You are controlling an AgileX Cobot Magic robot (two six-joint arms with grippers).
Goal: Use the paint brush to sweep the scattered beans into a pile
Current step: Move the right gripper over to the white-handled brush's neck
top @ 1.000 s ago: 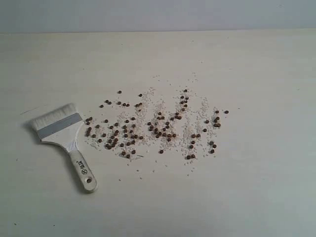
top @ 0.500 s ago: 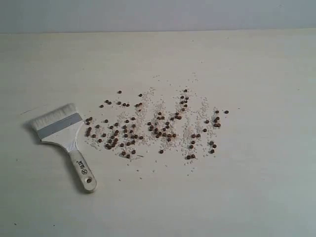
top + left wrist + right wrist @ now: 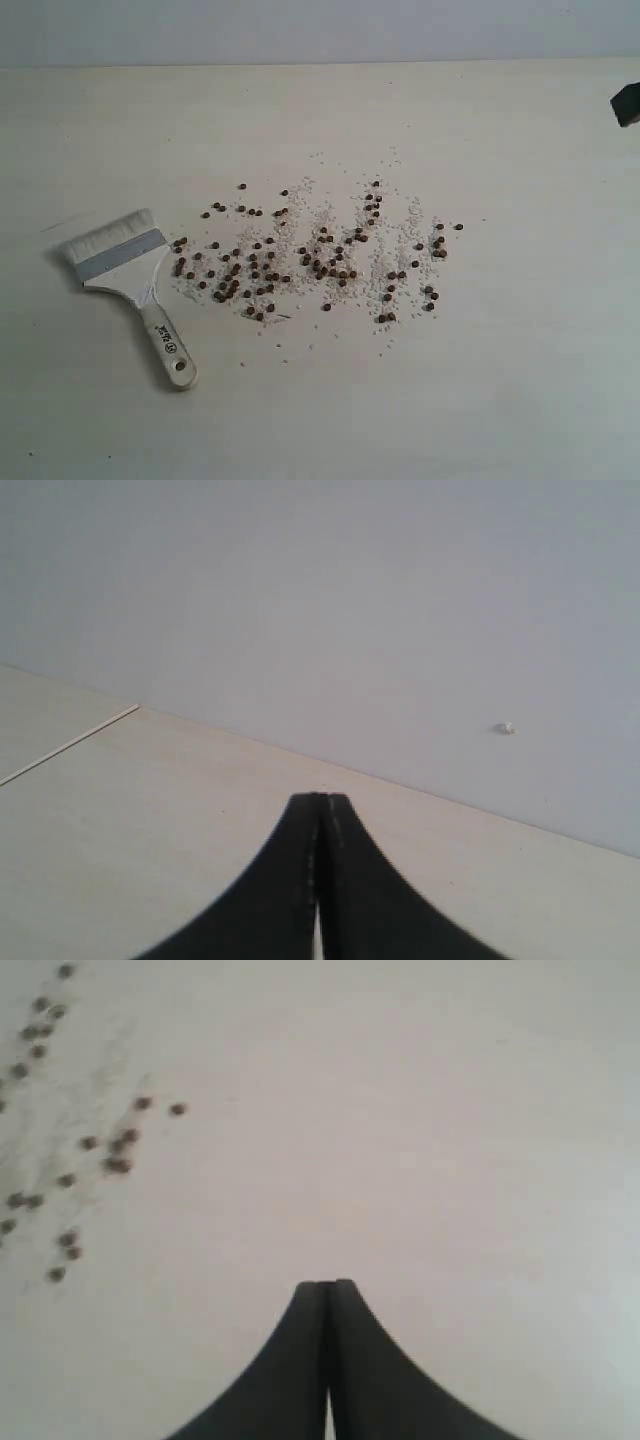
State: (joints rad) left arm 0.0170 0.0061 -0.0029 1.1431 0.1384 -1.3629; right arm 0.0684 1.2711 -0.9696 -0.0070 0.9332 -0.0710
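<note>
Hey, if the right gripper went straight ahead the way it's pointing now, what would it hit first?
Most likely only the bare table. The right gripper, jaws closed, points at a clear stretch of it; the nearest beans lie off to one side of that line. Depth is hard to judge here.

Pale surface (image 3: 520, 400) carrying a white-handled paint brush (image 3: 125, 268) laid flat. Dark beans (image 3: 262, 272), mixed with fine white crumbs (image 3: 322, 212), lie loosely scattered in a broad band, starting just beside the brush's metal band and spreading away from it.
</note>
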